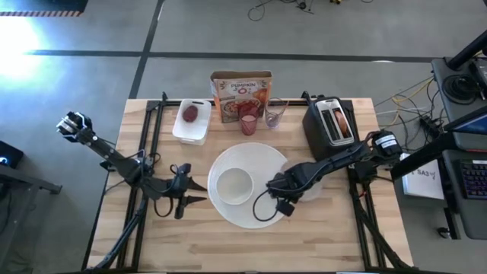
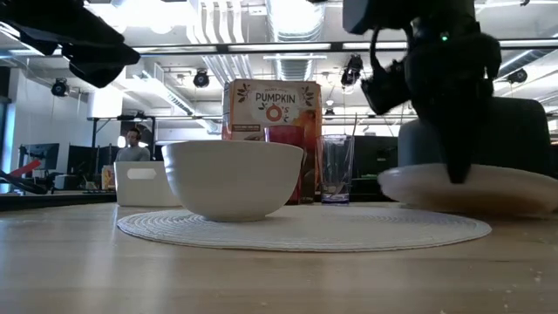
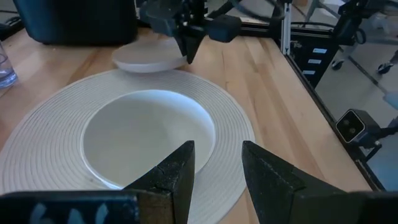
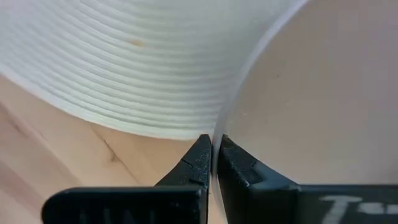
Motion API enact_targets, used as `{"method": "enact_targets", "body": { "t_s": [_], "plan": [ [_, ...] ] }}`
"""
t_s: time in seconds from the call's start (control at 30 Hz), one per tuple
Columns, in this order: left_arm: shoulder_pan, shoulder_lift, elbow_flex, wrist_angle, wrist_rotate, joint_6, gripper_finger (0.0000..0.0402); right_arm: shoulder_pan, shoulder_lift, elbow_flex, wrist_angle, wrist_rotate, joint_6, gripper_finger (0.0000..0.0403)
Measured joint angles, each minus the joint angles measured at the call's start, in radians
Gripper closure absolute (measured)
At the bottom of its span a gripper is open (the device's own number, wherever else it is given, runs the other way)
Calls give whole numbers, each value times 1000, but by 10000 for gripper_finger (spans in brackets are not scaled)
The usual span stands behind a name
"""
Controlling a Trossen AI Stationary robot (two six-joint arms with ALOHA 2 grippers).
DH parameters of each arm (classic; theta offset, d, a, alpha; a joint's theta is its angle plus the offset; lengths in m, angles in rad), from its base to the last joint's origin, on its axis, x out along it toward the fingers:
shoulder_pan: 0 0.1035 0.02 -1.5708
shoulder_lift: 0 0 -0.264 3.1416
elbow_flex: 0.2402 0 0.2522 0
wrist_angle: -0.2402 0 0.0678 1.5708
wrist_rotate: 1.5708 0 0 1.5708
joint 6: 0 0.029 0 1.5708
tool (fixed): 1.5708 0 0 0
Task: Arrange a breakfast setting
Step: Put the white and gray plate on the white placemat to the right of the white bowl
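The big round white plate (image 1: 262,213) lies mid-table with the small white bowl (image 1: 233,184) standing on it. At its right edge, my right gripper (image 1: 285,188) points down, shut on the small pale round plate (image 1: 316,185). My left gripper (image 1: 195,186) hovers open just left of the big plate, facing the bowl (image 3: 149,137), with nothing between its fingers. Along the far edge stand the pink cup (image 1: 249,122) and a white tray (image 1: 192,131) holding the dark-red fruit (image 1: 190,114). The browned bread ring (image 1: 344,122) sticks up from a toaster slot. My right gripper pinches the small plate's rim (image 4: 225,118) between its two fingers, on the side next to the big plate. The fingers (image 2: 455,166) come from above, pointing steeply down. In the low view the plate (image 2: 471,187) looks raised near level; whether its right side touches the table I cannot tell.
A black toaster (image 1: 323,129) stands at the far right, close behind the small plate. A cereal box (image 1: 241,95) and a clear glass (image 1: 275,114) stand at the far edge. Bare wood runs along the near edge (image 1: 251,255).
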Motion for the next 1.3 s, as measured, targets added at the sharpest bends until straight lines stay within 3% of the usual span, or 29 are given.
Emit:
{"method": "enact_targets", "body": {
  "t_s": [0.4,0.77,0.9,1.1,1.3],
  "plan": [
    [0,43,0,58,2,34,283,0,2,11,40,51,-603,394],
    [0,51,0,113,3,79,283,29,3,-6,88,16,-888,394],
    [0,51,0,113,3,79,283,44,3,-17,91,-25,-903,394],
    [0,51,0,113,3,79,283,46,3,-20,150,-34,-796,393],
    [0,51,0,113,3,79,283,46,3,-21,208,-44,-736,363]
  ]
}}
